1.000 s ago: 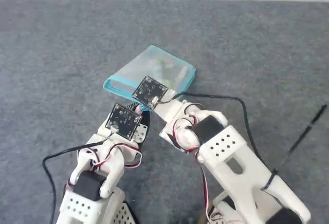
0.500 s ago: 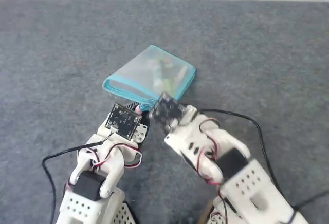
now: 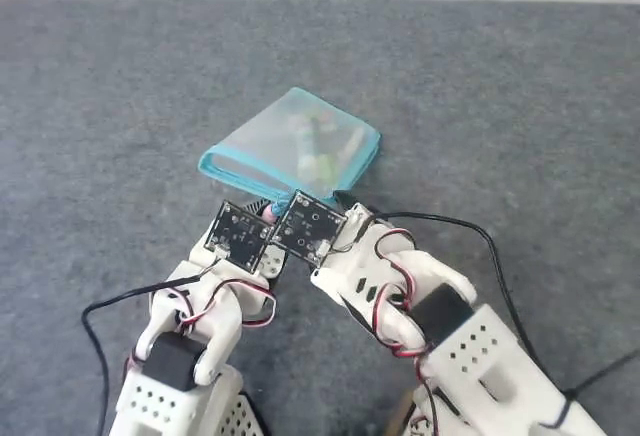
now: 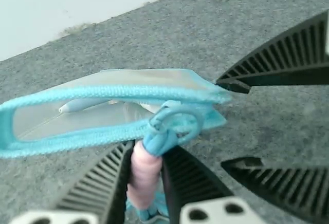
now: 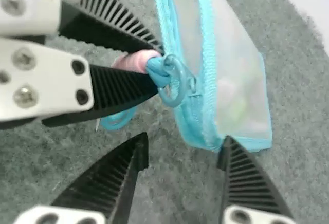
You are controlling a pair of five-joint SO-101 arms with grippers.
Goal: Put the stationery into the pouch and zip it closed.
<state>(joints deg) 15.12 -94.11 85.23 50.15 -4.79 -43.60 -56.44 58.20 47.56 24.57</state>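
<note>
left gripper (image 4: 146, 152) pinches pink pull tab (image 4: 141, 175) tied to zipper ring (image 5: 175, 82); right gripper (image 5: 182, 144) spread wide, pouch (image 5: 231, 80) corner between jaws, ungripped. risk: unanchored pouch drags with pull, or tab slips out.

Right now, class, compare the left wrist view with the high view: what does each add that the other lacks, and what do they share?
The left wrist view adds the grip: the left gripper shut on a pink pull tab joined to the turquoise cord loop, with the right gripper open beside the translucent turquoise-edged pouch. The high view adds both white arms with red and black wires, plus green items inside the pouch. Both share that pouch and the grey carpeted tabletop.
</note>
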